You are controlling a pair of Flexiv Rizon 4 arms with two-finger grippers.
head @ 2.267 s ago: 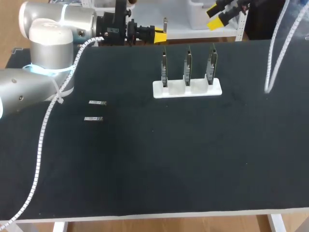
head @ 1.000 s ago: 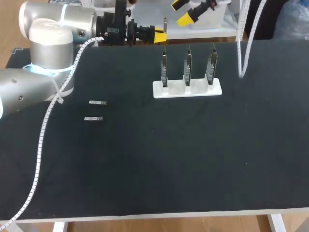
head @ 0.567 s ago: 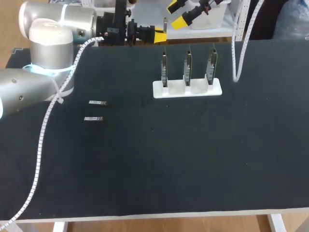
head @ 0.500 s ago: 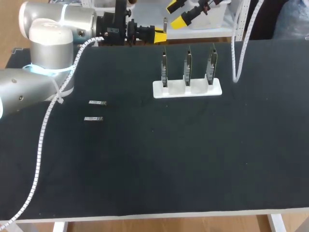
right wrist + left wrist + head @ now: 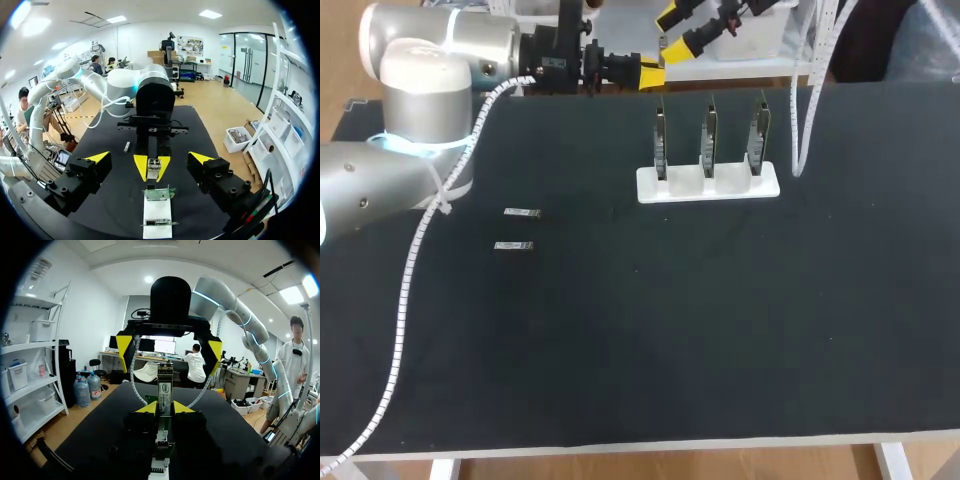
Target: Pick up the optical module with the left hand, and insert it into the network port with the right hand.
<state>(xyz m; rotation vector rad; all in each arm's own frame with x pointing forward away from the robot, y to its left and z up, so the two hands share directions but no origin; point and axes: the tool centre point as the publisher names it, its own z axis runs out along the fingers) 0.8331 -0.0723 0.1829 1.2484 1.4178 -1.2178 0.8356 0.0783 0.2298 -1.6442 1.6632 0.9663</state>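
Our left arm comes in from the left along the far edge of the black desk. Our left end effector is narrowed down onto a small silver optical module, with a yellow tip pressing on each side. The module stands upright, and its upper end sticks out above the tips. It is held in the air at the far edge, behind the left end of a white rack.

Three upright green network cards stand in a row in that rack, which lies on the far middle of the desk.

Our right end effector hangs just beyond the far edge, near the left one and facing it. Its fingers are spread wide, and nothing is between them. In the left wrist view its yellow tips stand on either side of the held module, well clear of it.

Two more silver modules lie flat on the desk's left part, one just nearer than the other, well apart from the rack.
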